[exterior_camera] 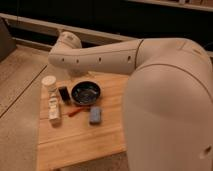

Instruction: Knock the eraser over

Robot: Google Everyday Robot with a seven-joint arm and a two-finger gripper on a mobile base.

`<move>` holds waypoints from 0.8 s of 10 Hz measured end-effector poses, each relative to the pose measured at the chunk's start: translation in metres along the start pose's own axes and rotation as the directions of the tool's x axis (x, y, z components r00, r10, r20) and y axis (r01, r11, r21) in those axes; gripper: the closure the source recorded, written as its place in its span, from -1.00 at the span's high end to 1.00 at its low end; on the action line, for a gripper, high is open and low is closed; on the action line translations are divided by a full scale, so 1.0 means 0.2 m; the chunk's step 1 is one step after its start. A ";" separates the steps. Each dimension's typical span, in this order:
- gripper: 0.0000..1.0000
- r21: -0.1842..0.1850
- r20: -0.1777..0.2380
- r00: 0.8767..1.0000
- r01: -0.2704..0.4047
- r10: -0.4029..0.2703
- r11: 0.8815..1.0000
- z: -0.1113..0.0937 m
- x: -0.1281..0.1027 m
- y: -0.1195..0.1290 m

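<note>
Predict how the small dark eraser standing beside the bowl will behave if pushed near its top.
The eraser stands upright on a narrow end, so it probably tips easily. Its blocky shape suggests it will not roll. The tool is hidden behind the arm.

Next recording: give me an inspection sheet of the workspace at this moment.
Surface: wooden table.
Job's things: eraser, probably the small dark block standing upright left of the bowl.
Clutter: dark bowl; white cup; white bottle lying flat; red item; blue-grey block.
Grippers: gripper not in view; the arm reaches across the table's far side.
Cables: nothing seen.
Surroundings: speckled floor; dark wall behind.
</note>
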 end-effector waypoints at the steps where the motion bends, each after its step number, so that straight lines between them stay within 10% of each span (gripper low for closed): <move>1: 0.30 -0.012 -0.018 1.000 0.000 0.000 1.000 0.02 0.01 0.01; 8: 0.30 -0.076 -0.228 0.965 0.117 -0.132 0.990 0.28 0.16 0.35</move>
